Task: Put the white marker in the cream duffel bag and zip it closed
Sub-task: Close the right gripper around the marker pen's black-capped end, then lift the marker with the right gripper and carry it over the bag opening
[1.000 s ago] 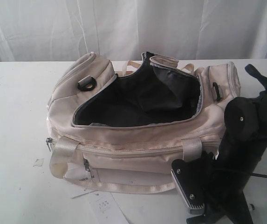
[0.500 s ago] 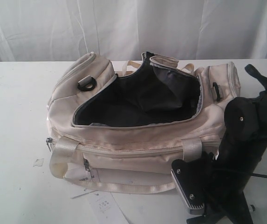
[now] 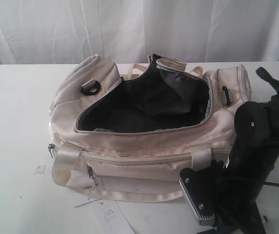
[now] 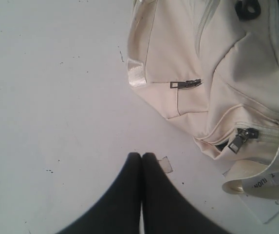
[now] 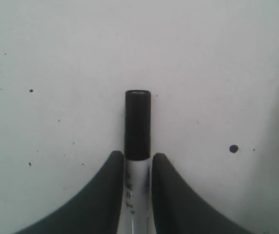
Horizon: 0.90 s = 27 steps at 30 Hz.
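The cream duffel bag (image 3: 144,163) lies on the white table with its main zipper open, showing black lining (image 3: 144,109). Its end, with grey zipper pulls, also shows in the left wrist view (image 4: 202,58). In the right wrist view the white marker (image 5: 138,122) has its black cap pointing away from the wrist. My right gripper (image 5: 138,157) is slightly open around its white barrel just behind the cap, low over the table. That gripper (image 3: 202,207) sits in front of the bag's right front corner. My left gripper (image 4: 141,156) is shut and empty, over bare table beside the bag's left end.
Paper tags (image 3: 111,215) lie on the table in front of the bag's left corner, and a small scrap (image 3: 40,169) lies to their left. A white curtain hangs behind the table. The right arm's black body (image 3: 263,146) stands close to the bag's right end.
In the exterior view my right gripper has barely moved. The bag stays still.
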{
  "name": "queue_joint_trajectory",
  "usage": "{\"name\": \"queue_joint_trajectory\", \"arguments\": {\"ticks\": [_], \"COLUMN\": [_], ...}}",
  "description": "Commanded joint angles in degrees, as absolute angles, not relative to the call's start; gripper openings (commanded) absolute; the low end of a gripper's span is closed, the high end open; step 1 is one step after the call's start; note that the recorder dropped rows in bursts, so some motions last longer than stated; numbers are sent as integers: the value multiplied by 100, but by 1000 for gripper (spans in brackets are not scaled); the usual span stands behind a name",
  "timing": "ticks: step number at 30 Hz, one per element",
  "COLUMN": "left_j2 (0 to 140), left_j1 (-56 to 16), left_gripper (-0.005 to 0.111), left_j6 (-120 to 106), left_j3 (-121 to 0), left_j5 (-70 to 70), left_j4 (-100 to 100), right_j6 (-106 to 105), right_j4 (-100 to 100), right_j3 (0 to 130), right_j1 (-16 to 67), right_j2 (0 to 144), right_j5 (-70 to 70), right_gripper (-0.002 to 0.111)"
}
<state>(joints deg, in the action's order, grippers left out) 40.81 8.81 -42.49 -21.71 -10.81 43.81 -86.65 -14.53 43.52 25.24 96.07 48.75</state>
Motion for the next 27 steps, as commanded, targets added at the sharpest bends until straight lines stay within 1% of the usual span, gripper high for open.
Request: {"name": "queue_joint_trajectory", "arguments": {"ticks": [1, 5, 20, 22, 23, 24, 25, 27], "left_j2": [4069, 4069, 4069, 4069, 4069, 4069, 4069, 4069], "left_j1": [850, 850, 850, 850, 850, 850, 850, 850], "left_gripper": [0, 0, 0, 0, 0, 0, 0, 0], "left_j6": [-4263, -4263, -4263, -4263, -4263, -4263, -4263, -4263], "left_j3": [-2137, -2137, -2137, -2137, -2137, -2137, -2137, -2137], "left_j5": [-1112, -1112, -1112, -1112, -1112, -1112, -1112, -1112], "left_j4": [4468, 4468, 4468, 4468, 4468, 4468, 4468, 4468], "right_j6": [-8663, -8663, -8663, -8663, -8663, -8638, -8489, -8287], "right_j4": [-1476, -1476, -1460, -1460, -1460, -1460, -1460, -1470], "right_j3": [4329, 4329, 4320, 4320, 4320, 4320, 4320, 4343], "right_j1": [2532, 2532, 2532, 2532, 2532, 2532, 2532, 2532], "right_j2": [9606, 9606, 9756, 9756, 9756, 9756, 9756, 9701], "right_j5": [4940, 4940, 4800, 4750, 4750, 4738, 4656, 4568], "right_gripper": [27, 30, 29, 25, 17, 14, 8, 0]}}
